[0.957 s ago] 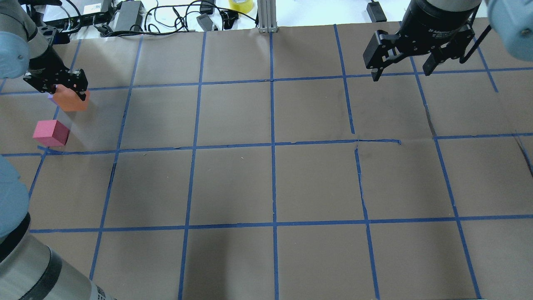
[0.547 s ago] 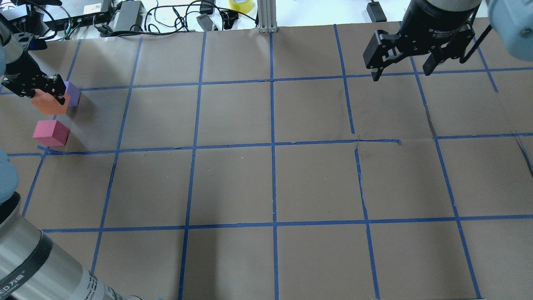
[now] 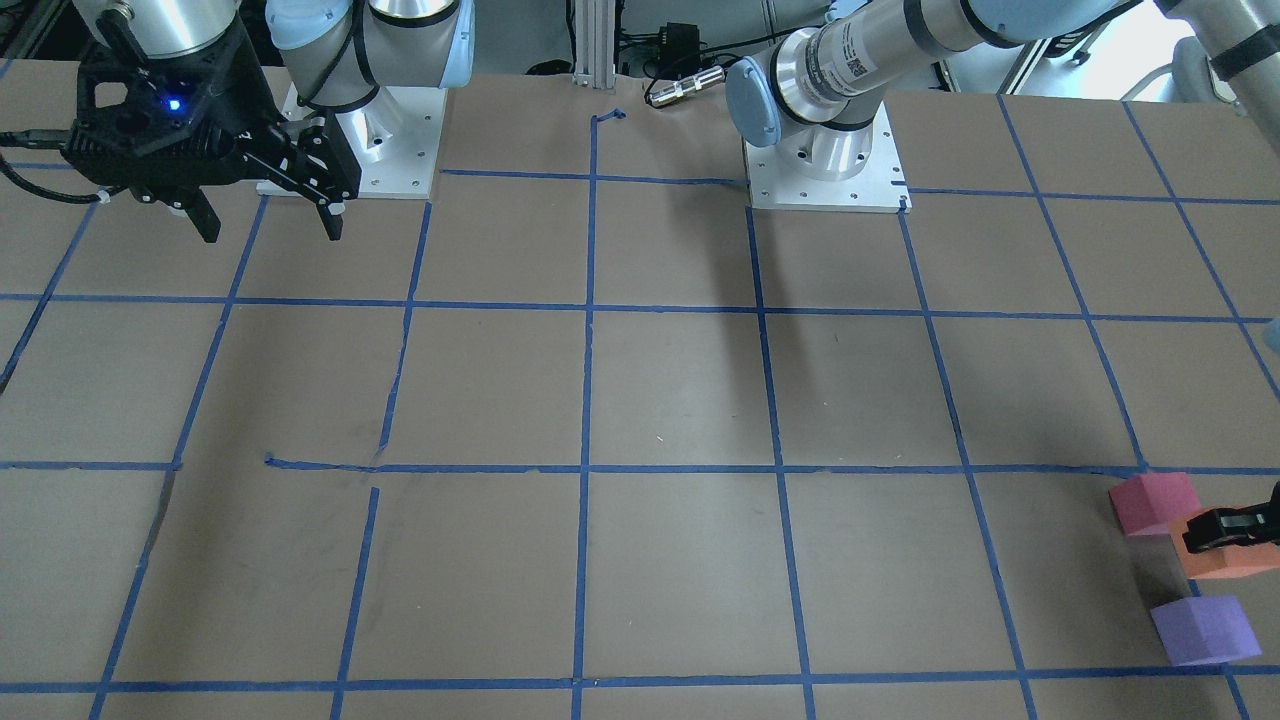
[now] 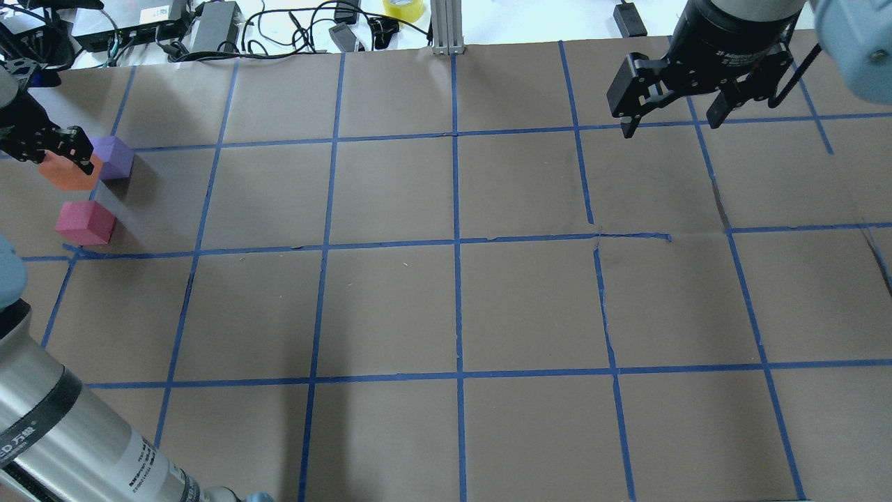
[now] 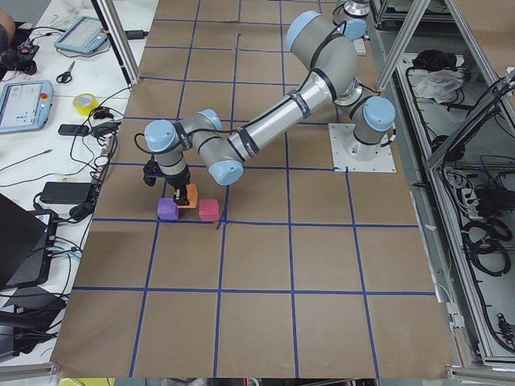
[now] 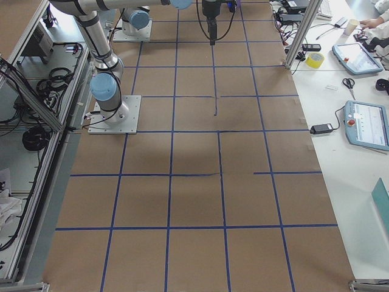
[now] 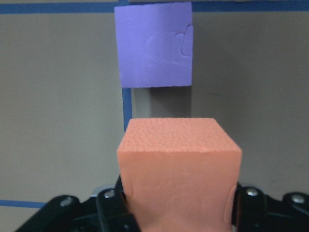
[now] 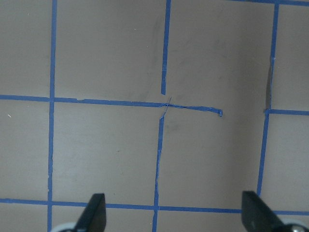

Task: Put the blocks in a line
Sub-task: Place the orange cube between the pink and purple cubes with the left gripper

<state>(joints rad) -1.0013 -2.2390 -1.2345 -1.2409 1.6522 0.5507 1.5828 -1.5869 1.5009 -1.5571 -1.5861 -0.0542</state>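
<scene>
You slid the left gripper (image 4: 64, 157), clamped on the orange block (image 4: 66, 177), toward 9 o'clock, uncovering the purple block (image 4: 113, 157); the row looked nearly lined up.

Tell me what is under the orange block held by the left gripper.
Brown table paper and a blue tape line run beneath the orange block; the purple block lies beyond it, not under. The patch directly below is hidden, but the orange block is held above the table.

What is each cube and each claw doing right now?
orange block: gripped in the left claw, between the other two.
purple block: resting free on the table.
pink block: resting free on the table.
left claw: shut on the orange block.
right claw: open, empty, above the table.
</scene>
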